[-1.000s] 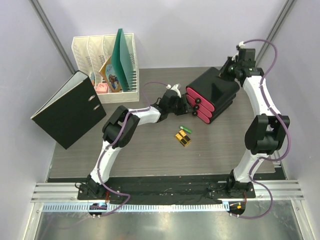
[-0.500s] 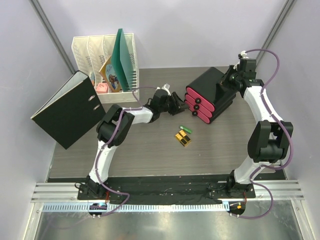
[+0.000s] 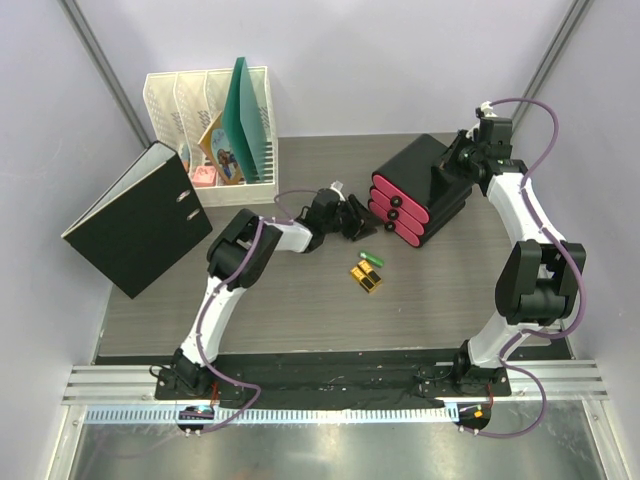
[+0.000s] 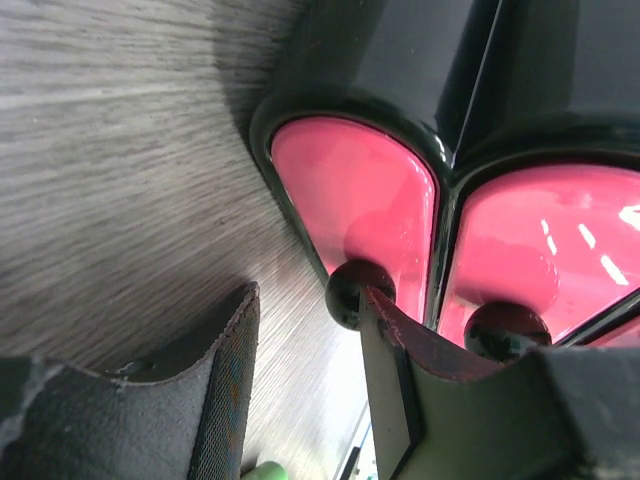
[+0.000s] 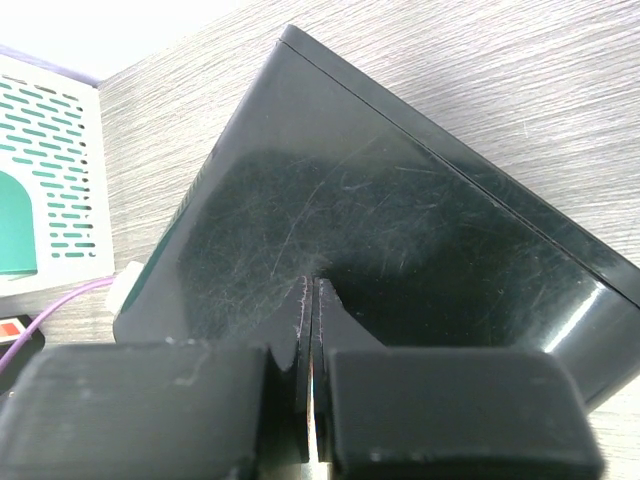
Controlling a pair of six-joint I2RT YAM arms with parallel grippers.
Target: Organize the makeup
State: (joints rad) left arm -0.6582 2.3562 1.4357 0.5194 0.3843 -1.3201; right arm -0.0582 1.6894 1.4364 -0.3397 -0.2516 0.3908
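The job looks only partly done. The small green tube [image 3: 370, 257] and the little gold-and-black cases [image 3: 366, 277] still lie out on the grey wooden table [image 3: 290, 300], near the front of the shiny black box [image 3: 420, 168]. The cases sit close together; they look like two, but they are too small to be sure. I count one green tube. No other makeup shows, and I cannot tell if any is hidden inside the box. The box has three pink drawers [image 3: 396, 213], and all three look shut. The left gripper [image 4: 305, 325] is down low at the drawers with its jaws apart, holding nothing. A round black drawer knob [image 4: 347, 292] sits just beside one of its fingers [image 4: 395, 370]. My guess is that it means to pull that drawer out so the makeup can go in. The right gripper [image 5: 312, 300] has its fingers squeezed together with nothing between them, and it rests on the top of the black box, maybe to keep it from sliding.
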